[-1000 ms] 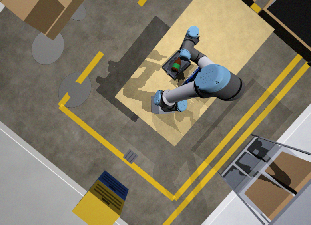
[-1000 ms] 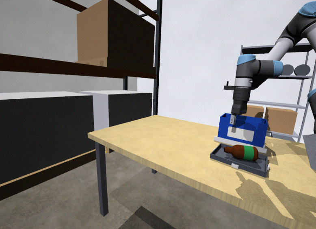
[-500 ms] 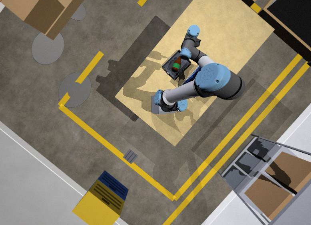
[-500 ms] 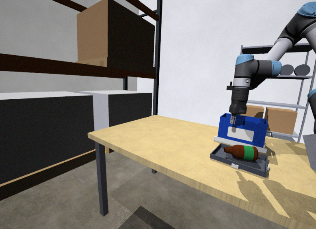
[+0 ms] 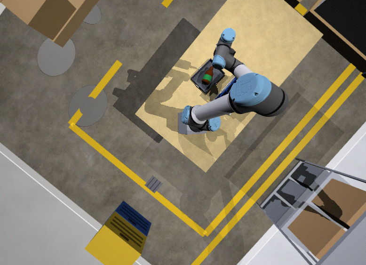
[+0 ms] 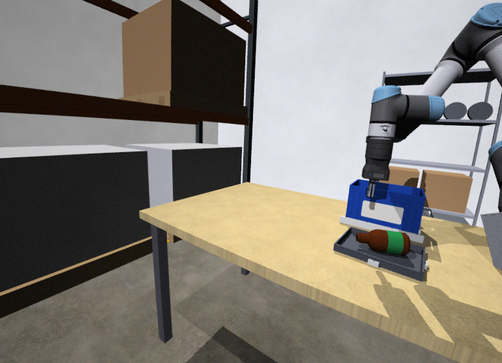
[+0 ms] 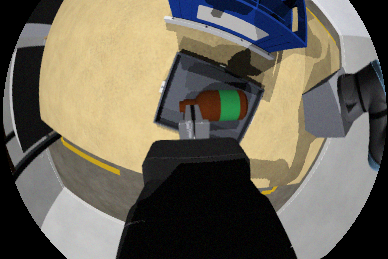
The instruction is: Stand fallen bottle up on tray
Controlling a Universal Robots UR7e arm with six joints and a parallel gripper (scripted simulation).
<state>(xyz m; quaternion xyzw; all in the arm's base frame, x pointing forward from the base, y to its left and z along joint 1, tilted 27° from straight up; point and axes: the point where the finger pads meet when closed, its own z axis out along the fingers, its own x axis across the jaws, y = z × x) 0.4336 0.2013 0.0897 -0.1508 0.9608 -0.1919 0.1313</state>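
Observation:
The brown bottle with a green label (image 5: 207, 76) (image 6: 395, 242) (image 7: 230, 105) lies on its side in the dark grey tray (image 5: 201, 72) (image 6: 399, 267) (image 7: 170, 87). Its neck points left in the exterior view and the wrist view. The blue crate (image 5: 226, 88) (image 6: 353, 205) (image 7: 182, 4) stands upright beside the tray. My gripper (image 6: 370, 195) (image 7: 192, 113) is shut with nothing between its fingers. It points down above the tray, apart from the bottle. In the wrist view its fingertips overlap the bottle near the neck. The wrist hides the fingers in the top view.
A pale strip (image 6: 381, 228) (image 7: 220, 30) runs along the crate's foot on the tray side. The wooden table (image 5: 260, 25) (image 6: 259, 221) (image 7: 100, 77) extends around both. The grey robot base (image 5: 182, 123) (image 7: 325, 107) stands on the table near the tray and crate.

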